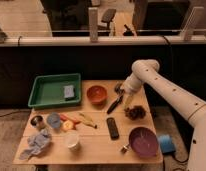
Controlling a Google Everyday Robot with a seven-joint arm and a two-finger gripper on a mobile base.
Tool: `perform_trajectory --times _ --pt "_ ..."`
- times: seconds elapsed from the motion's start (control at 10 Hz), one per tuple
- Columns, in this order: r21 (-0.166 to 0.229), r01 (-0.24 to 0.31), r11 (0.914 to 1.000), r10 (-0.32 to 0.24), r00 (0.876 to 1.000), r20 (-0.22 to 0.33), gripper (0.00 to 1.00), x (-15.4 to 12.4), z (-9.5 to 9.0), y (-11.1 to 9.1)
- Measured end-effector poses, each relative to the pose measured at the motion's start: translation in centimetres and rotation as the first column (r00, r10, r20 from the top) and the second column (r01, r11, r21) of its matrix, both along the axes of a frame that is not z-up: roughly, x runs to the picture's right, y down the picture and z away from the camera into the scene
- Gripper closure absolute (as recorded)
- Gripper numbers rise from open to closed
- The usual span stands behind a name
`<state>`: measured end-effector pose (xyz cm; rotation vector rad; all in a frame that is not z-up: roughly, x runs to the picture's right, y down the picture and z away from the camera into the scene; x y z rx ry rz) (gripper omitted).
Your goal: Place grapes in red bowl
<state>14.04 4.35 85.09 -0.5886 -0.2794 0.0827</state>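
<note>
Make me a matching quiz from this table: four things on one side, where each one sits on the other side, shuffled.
Things:
1. grapes
2. red bowl
3. purple bowl
4. gripper

Places:
A. nearest the camera of the four
B. just beside the green tray
C. low between the red bowl and the grapes
D. just behind the purple bowl

Pairs: 1-D, 2-B, 3-A, 4-C.
</note>
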Motion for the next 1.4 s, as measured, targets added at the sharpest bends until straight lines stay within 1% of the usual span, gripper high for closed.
perform_trajectory --times 0.1,0.2,0.5,0.7,0.8,1.2,1.4 --pt "-0.007 0.003 1.0 -0.003 1.0 -0.013 0.2 0.4 0.2 0.4" --pt "-0.019 0.007 0.9998 -0.007 0.999 -0.035 0.2 1.4 0.9 1.2" --pt "-0.061 0.009 0.9981 -0.013 0.998 -0.065 0.2 3.4 1.8 3.4" --pt "-0.083 0.015 0.9964 -0.021 0.998 -0.067 0.2 4.0 1.9 4.5" --pt "-0.106 0.018 0.9942 -0.026 0.997 -0.069 0.2 4.5 2.0 5.6" --pt "-0.168 0.012 0.9856 -0.024 0.997 -0.067 0.2 5.5 2.4 8.7" --pt "-0.188 0.009 0.9822 -0.023 0.997 -0.073 0.2 5.8 2.6 9.7"
